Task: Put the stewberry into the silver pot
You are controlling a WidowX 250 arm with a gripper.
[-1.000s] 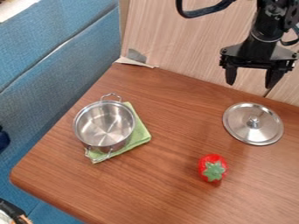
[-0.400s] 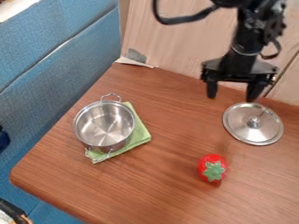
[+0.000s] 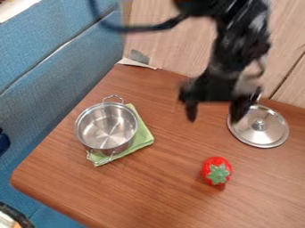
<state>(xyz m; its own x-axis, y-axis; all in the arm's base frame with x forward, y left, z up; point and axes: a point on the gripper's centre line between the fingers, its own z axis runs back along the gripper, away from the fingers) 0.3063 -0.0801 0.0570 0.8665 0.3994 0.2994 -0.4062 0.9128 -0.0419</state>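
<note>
My gripper [image 3: 215, 115] is open over the back right part of the table, its two fingers apart with nothing between them. In front of it and below in the view, the red strawberry [image 3: 216, 170] with green leaves lies on the wooden surface. At the left, a silver pot [image 3: 107, 127] without a cover stands on a folded green cloth; its inside holds nothing.
A round metal lid [image 3: 258, 126] with a knob lies at the right, close by the gripper's nearer finger. The table's [image 3: 149, 196] rounded corner is at the lower left, beside a blue padded seat [image 3: 53, 75]. A wood-grain wall rises behind.
The arm and its gripper have moved left and down in the view, toward the strawberry, with the fingers still apart. The strawberry, pot and lid have stayed where they were.
</note>
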